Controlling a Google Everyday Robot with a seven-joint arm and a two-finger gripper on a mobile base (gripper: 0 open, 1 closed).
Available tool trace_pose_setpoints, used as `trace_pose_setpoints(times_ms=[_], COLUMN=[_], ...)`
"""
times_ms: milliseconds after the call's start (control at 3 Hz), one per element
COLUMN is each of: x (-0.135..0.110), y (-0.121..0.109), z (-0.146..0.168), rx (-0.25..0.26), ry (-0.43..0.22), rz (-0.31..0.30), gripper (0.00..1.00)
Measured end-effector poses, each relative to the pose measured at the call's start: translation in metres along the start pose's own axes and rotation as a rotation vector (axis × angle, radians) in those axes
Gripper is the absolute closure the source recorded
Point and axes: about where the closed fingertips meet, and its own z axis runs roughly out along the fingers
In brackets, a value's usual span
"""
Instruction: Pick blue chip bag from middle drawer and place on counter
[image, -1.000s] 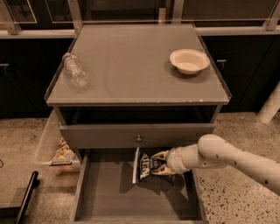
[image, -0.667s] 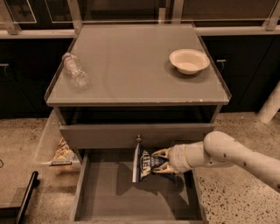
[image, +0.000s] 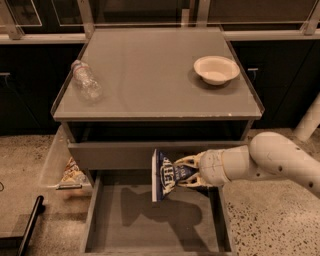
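Gripper (image: 180, 173) at the end of the white arm (image: 272, 160), which comes in from the right, is clamped on the blue chip bag (image: 165, 176), its pale fingers (image: 186, 161) pressed against the bag's right side. The bag stands on edge, its white end strip running down the left side and the white lettering turned sideways. It hangs over the open middle drawer (image: 200, 227), towards the back, just in front of the grey drawer front (image: 112, 155) above. Its lower edge is clear of the drawer floor, and a dark shadow of bag and arm lies on the grey floor beneath. The rest of the drawer floor shows as plain grey. Up on the counter (image: 150, 75) a clear plastic bottle (image: 86, 80) lies on its side near the left edge, and a shallow cream bowl (image: 216, 69) sits upright near the right rear, well apart from the bottle. On the cabinet's left side a clear bin (image: 52, 160) holds a pale snack packet (image: 72, 174). Speckled stone floor (image: 270, 220) surrounds the cabinet.
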Motion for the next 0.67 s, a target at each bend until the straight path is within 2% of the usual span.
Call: trace_pose_setpoints(times_ms=[333,667], x=[-0.0424,-0.0508], y=[-0.0466,-0.0529], z=[-0.0361,-0.0376], rx=[0.047,0.050], ry=[0.032,0.021], rz=[-0.110,-0.125], gripper=[1.00,1.00])
